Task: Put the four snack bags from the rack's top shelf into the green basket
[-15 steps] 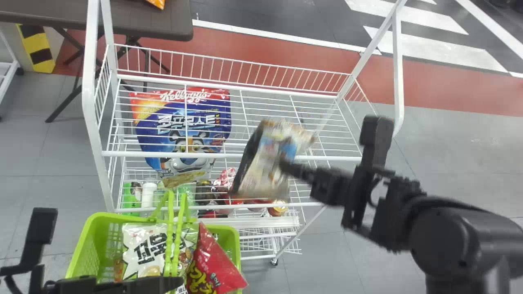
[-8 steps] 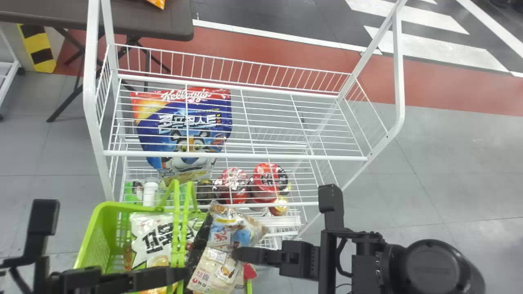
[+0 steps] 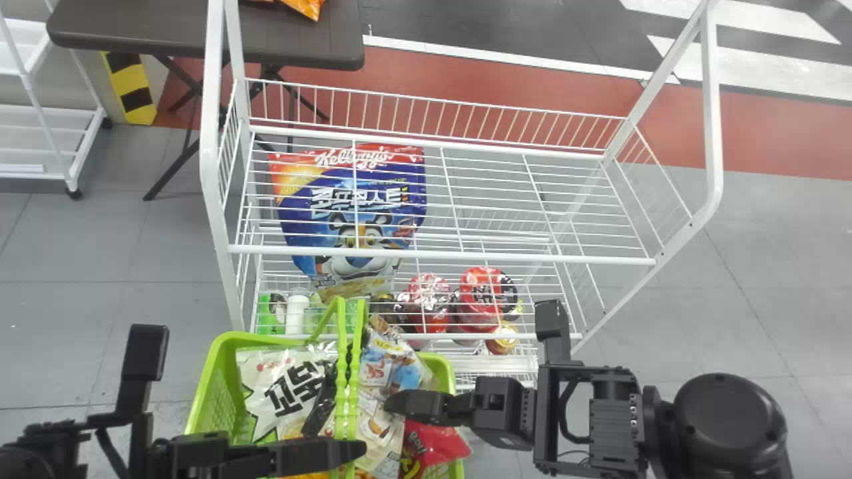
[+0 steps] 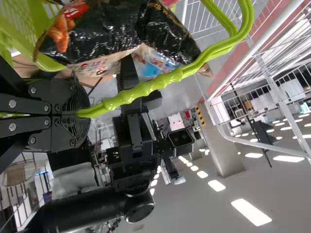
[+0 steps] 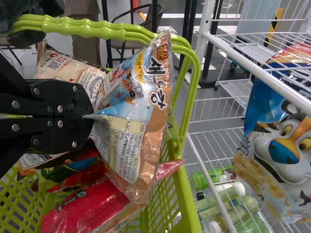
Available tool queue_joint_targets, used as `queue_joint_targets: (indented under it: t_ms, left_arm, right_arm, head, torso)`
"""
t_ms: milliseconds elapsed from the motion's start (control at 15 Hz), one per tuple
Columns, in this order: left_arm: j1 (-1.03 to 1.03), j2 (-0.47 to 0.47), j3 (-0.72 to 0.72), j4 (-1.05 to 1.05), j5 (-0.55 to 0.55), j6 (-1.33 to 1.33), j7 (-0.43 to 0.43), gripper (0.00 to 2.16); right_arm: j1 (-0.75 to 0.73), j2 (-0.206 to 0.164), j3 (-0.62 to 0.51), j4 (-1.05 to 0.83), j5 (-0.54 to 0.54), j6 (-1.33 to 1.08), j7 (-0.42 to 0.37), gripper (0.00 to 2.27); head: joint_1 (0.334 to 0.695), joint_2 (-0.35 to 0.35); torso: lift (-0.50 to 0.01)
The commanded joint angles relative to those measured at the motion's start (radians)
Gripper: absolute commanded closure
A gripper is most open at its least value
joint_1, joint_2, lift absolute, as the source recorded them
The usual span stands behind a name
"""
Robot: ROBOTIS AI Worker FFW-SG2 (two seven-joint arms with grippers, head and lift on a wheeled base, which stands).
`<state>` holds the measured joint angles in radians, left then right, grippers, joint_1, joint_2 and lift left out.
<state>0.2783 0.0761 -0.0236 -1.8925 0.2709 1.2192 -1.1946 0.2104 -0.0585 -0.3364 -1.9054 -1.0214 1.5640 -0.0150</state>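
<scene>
My left gripper (image 3: pixel 356 452) is at the basket's handles in the head view; in the left wrist view the left gripper (image 4: pixel 80 114) is shut on the green handles (image 4: pixel 165 80). From the right, my right gripper (image 3: pixel 393 402) reaches over the green basket (image 3: pixel 216 372). The right gripper (image 5: pixel 87 116) pinches a brown-and-blue snack bag (image 5: pixel 138 107), held upright at the basket's opening beside the handles. In the basket lie a white bag (image 3: pixel 286 382) on the left and a red bag (image 3: pixel 436 442) on the right. Another beige bag (image 5: pixel 65 70) stands behind the held one.
The white wire rack (image 3: pixel 439 256) stands just beyond the basket. A blue cereal bag (image 3: pixel 353 206) shows through its wires, with red-lidded tubs (image 3: pixel 482 299) and bottles (image 3: pixel 296 316) lower down. Behind, a dark table (image 3: pixel 200 30) stands at the left.
The right gripper has brought the snack bag from over the rack down and left to the basket. Lately the head view has shifted, and rack and basket appear farther right.
</scene>
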Motion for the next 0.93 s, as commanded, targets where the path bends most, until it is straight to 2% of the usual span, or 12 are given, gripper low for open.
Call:
queue_joint_targets:
  t_ms: [0,67,133,200,267,600,800,867]
  left_arm:
    - [0.002,0.004,0.004,0.0,0.01,-0.005,0.001,2.12]
    - [0.001,0.004,0.005,0.0,0.01,-0.005,0.001,2.12]
    - [-0.001,0.002,0.004,0.0,0.01,-0.005,0.004,2.12]
    - [-0.001,0.001,0.001,-0.002,0.01,-0.005,0.004,2.12]
    - [-0.001,0.001,0.001,-0.004,0.01,-0.005,0.004,2.12]
    - [-0.001,0.002,0.005,-0.002,0.01,-0.005,0.009,2.12]
    - [-0.001,0.002,0.005,0.001,0.011,-0.02,0.012,2.12]
    - [-0.001,0.004,0.004,0.003,0.016,-0.026,0.012,2.12]
  right_arm:
    - [0.009,0.0,0.019,-0.052,0.089,0.008,-0.04,2.08]
    - [-0.002,-0.001,0.011,-0.055,0.087,0.008,-0.043,2.04]
    - [0.0,-0.001,0.017,-0.087,0.087,0.008,-0.042,1.61]
    - [0.017,-0.001,0.034,-0.141,0.09,0.008,-0.043,0.6]
    - [0.029,0.0,0.042,-0.184,0.096,0.008,-0.043,0.0]
    - [0.052,0.0,0.048,-0.302,0.109,0.008,-0.059,0.05]
    - [0.144,-0.004,0.096,-0.451,0.25,0.008,-0.048,0.06]
    - [0.193,-0.014,0.142,-0.506,0.345,0.008,-0.025,0.06]
  head:
    - [0.695,-0.228]
    - [0.695,-0.235]
    - [0.695,-0.248]
    - [0.695,-0.261]
    - [0.695,-0.261]
    - [0.695,-0.245]
    - [0.695,-0.253]
    - [0.695,-0.259]
  torso:
    - [0.0]
    - [0.0]
    - [0.0]
    - [0.0]
    - [0.0]
    - [0.0]
    - [0.0]
    - [0.0]
